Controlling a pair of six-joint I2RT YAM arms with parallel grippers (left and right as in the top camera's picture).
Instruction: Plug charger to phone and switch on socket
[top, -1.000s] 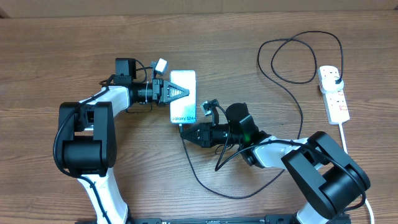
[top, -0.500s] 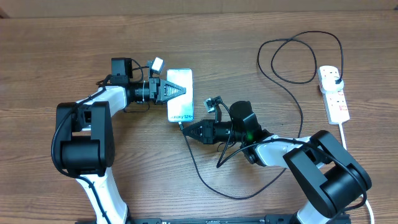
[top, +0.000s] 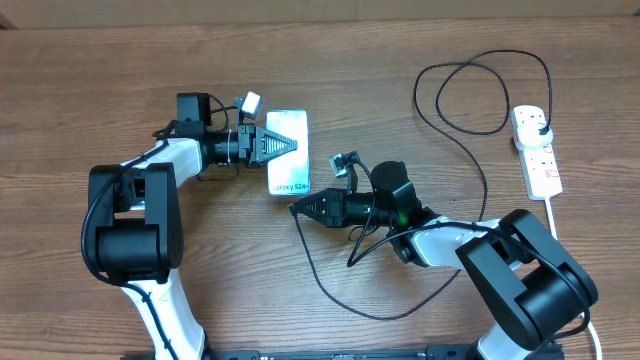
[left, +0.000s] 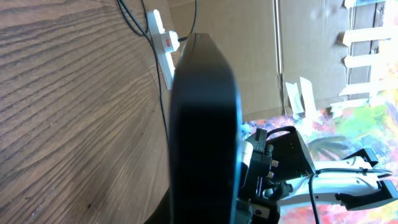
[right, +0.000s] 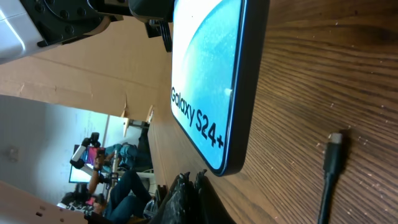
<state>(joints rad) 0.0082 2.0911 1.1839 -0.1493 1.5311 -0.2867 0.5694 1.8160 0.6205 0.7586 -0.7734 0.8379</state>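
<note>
A wooden table (top: 400, 60), both arms reaching toward its middle.
The left gripper (top: 298, 147) is clamped on the phone (top: 290, 178) from the left. The right gripper (top: 296, 209) is closed and empty, and the charger's connector tip (right: 331, 163) lies just beside it, near the phone's near edge.

Left arm (top: 135, 215): elbow folded back over its base, white forearm running right, wrist roughly level. Left gripper (top: 297, 147) points right, jaws clamped across the phone (top: 290, 178), one finger lying on top of the screen. Right arm (top: 520, 280): forearm stretched out to the left. Right gripper (top: 297, 209) points left, jaws pinched together on nothing near the charger's connector end. The two gripper tips are near each other, not touching.
</note>
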